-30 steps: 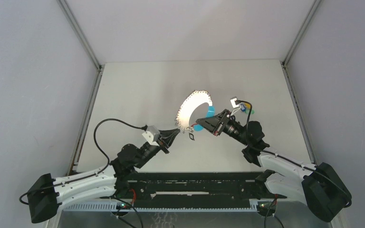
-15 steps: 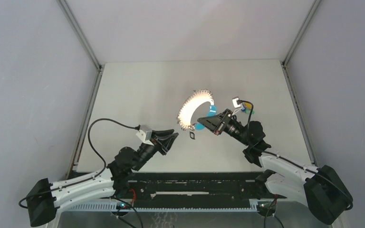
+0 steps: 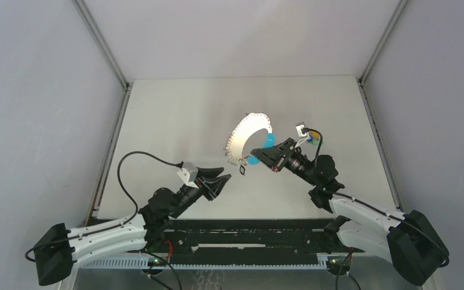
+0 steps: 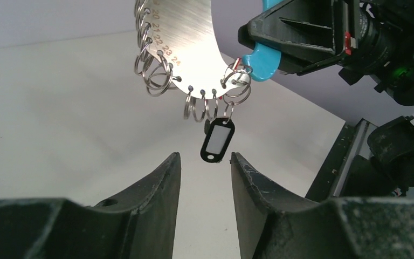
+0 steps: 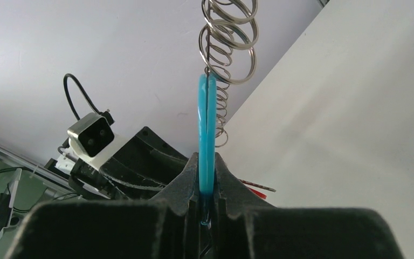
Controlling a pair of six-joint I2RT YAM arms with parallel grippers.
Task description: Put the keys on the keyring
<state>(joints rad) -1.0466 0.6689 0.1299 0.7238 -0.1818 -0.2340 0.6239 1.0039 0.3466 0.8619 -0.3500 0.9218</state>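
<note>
1. The left gripper point(image 4: 204, 162) is hovering nearest the bases. Its jaws are parted narrowly and holding nothing, and its tips are pointing up at a black key tag point(image 4: 216, 140) just beyond them without touching it.
2. That tag is dangling from a split ring point(image 4: 236, 89) at the lower end of the keyring point(image 3: 246, 134), a crescent metal plate edged with split rings. The plate is hanging in the air above the table point(image 3: 175, 115).
3. The right gripper point(image 5: 206, 174) is clamping the keyring's cyan handle point(image 5: 205, 124) edge-on between closed fingers and carrying the whole bundle.
4. The keys point(image 3: 312, 136) seem to be lying on the table beyond the right wrist, well apart from both grippers' tips. None appears threaded.
5. Risks, as I judge them:
   - The tag is hanging freely, so a closing pinch could knock it aside or snag a neighbouring ring.
   - A tug from the left arm could pivot or slip the thin handle in its grip.
6. The keys are showing only as a tiny coloured blur partly behind the right arm, with the green one barely visible. I cannot tell whether any ring is spread open.
</note>
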